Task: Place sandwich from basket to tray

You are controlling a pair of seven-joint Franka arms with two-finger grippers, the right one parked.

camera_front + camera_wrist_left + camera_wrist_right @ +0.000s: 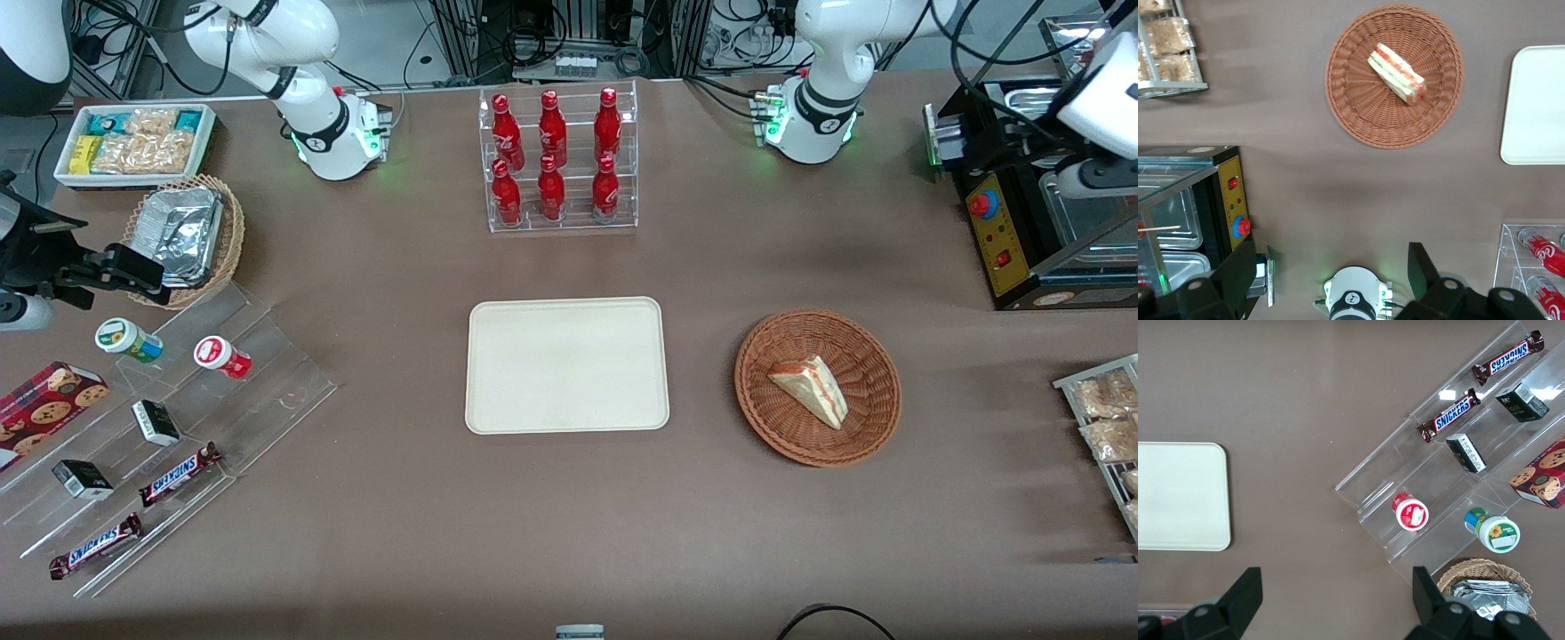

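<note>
Brown cloth-covered table [569, 524] was the whole scene here, with cabling and rack gear along the edge farthest from the front camera. The left arm's gripper [1331, 280] hung high above the table with its two dark fingers [1421, 270] spread wide apart and nothing held between them. Well clear of those fingertips sat the round reddish-brown wicker basket [867, 427], and the triangular clear-wrapped sandwich [813, 388] with red and green filling lay inside it, roughly in the middle, on its side. The flat cream rectangular tray [498, 320] with rounded corners sat beside the basket, toward the parked arm's end of the table, a gap of bare cloth between the two. A clear acrylic rack of red bottles [557, 160] stood farther from the front camera than the tray.
</note>
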